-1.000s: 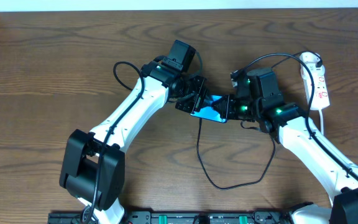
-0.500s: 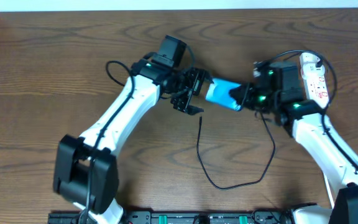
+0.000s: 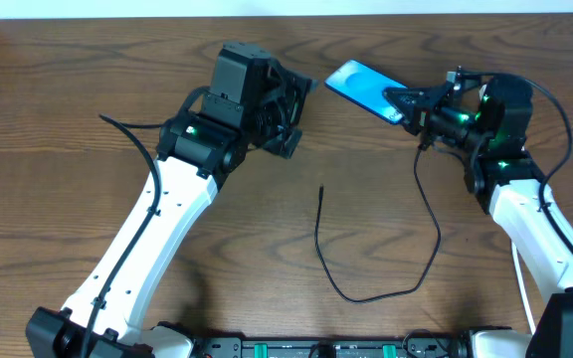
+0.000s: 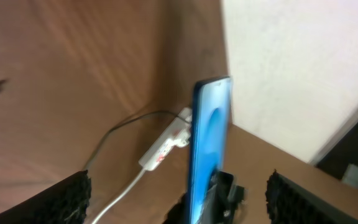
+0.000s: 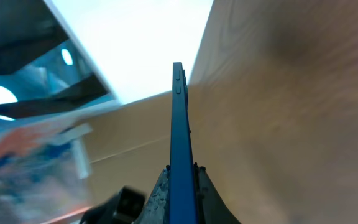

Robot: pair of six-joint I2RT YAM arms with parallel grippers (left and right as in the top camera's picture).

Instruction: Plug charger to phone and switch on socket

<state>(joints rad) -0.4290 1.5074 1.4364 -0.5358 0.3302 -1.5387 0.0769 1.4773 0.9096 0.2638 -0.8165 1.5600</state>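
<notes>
the phone point(image 3: 359, 84) is off the desk point(image 3: 88, 80) at the far side, held roughly flat with the blue screen facing up, and the right gripper point(image 3: 398, 99) is clenched on one end of it; the right wrist view shows the slim body edge-on between the pads. the charger point(image 3: 317, 224) lies loose on the desk, well apart from the phone, its connector tip point(image 3: 322, 190) pointing away from the arms and the cable looping back towards the right arm. the left gripper point(image 3: 294, 117) hangs released and empty to the left of the phone, its fingers wide apart in its own camera. the socket point(image 4: 165, 144) sits beyond the phone, mostly hidden under the right arm from overhead. the risks, as i judge them: a hold on just one end may let the phone pivot or slip when the tip is pushed in; the thin tip lying flat is easy to miss or pinch crooked; and the cable passing close to the right arm could snag and drag.
</notes>
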